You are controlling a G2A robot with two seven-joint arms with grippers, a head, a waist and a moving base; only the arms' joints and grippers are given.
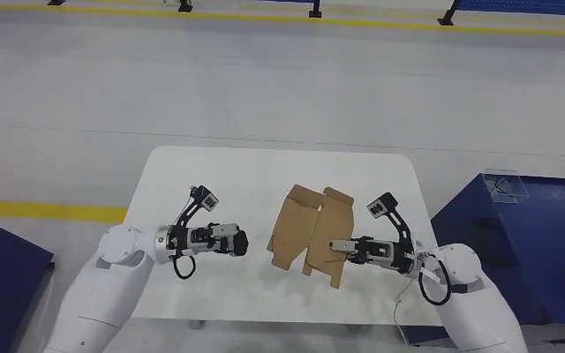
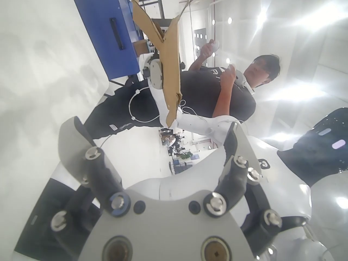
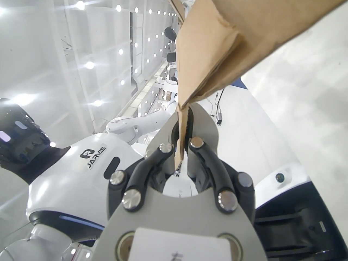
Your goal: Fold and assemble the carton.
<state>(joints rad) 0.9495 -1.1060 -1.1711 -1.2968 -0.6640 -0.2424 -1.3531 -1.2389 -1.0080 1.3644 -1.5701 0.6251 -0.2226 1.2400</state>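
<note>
My right tool [image 1: 335, 247] gripping the carton [image 1: 305, 231] at its 4 o'clock edge, over the table [image 1: 221, 176], my left tool [image 1: 241, 240] spread wide at 9 o'clock, apart

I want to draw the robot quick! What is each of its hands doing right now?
Left gripper: open, holding nothing.
Right gripper: shut on an edge of the carton.

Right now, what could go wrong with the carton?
1. The right end effector pinches just one thin edge of the carton, held clear of the table; it may slip or pivot.
2. The left end effector is open and apart from it, so the far side is unsupported; a push there may crumple a flap.
</note>
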